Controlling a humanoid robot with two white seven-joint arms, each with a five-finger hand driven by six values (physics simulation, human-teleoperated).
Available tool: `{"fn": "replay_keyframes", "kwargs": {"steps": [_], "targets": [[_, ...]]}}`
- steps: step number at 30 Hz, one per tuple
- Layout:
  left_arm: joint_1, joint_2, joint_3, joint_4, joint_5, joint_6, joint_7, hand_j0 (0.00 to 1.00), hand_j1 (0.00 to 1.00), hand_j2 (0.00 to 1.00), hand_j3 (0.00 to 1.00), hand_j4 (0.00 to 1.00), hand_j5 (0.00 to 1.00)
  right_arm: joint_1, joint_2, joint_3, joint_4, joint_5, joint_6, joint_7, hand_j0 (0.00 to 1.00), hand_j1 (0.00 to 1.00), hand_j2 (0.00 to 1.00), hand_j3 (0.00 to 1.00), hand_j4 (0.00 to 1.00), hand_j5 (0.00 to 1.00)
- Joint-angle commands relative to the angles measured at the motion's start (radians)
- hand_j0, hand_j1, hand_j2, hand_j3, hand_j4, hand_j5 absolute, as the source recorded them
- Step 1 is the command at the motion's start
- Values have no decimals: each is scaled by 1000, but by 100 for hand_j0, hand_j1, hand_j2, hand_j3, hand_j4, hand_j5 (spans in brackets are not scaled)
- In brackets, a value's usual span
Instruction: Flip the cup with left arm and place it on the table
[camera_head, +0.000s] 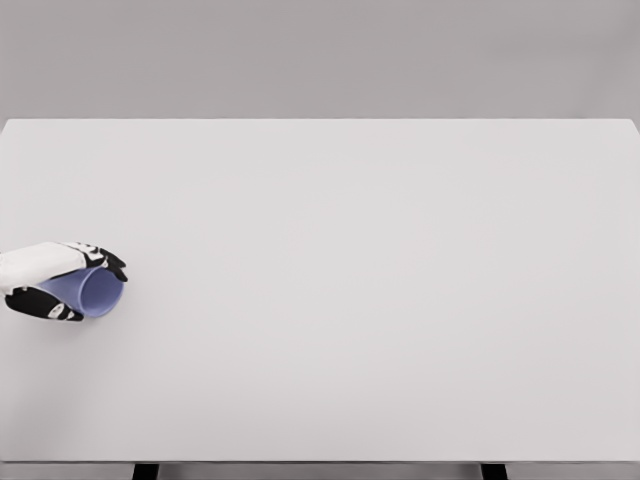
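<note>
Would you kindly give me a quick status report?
Left robot hand shut on the light blue plastic cup, held sideways, mouth facing right. Right arm not in view. White table: nothing in the way.

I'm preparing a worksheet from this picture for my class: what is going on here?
A simulated humanoid robot's left hand reaches in from the left edge of a white table. Its fingers are wrapped around a blue cup, which is tipped sideways with its opening facing right. The cup is not yet upright. The right arm is out of view.
</note>
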Motion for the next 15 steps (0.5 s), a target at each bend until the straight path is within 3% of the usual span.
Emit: {"fn": "replay_keyframes", "kwargs": {"steps": [1, 6, 10, 15], "targets": [[-2, 13, 10, -60, 40, -8, -1, 59, 59, 59, 59, 59, 59, 0, 0, 0, -1, 0, 0, 0, 100, 100, 100, 100, 100, 100], [-2, 51, 112, -105, 173, -160, -1, 56, 56, 56, 56, 56, 56, 0, 0, 0, 1, 0, 0, 0, 100, 100, 100, 100, 100, 100], [-15, 34, 146, -123, 368, -221, -1, 55, 55, 55, 55, 55, 55, 0, 0, 2, -1, 0, 0, 0, 100, 100, 100, 100, 100, 100], [-12, -94, 139, -129, 622, -208, -2, 55, 55, 55, 55, 55, 55, 2, 0, 0, 1, 0, 0, 0, 100, 100, 100, 100, 100, 100]]}}
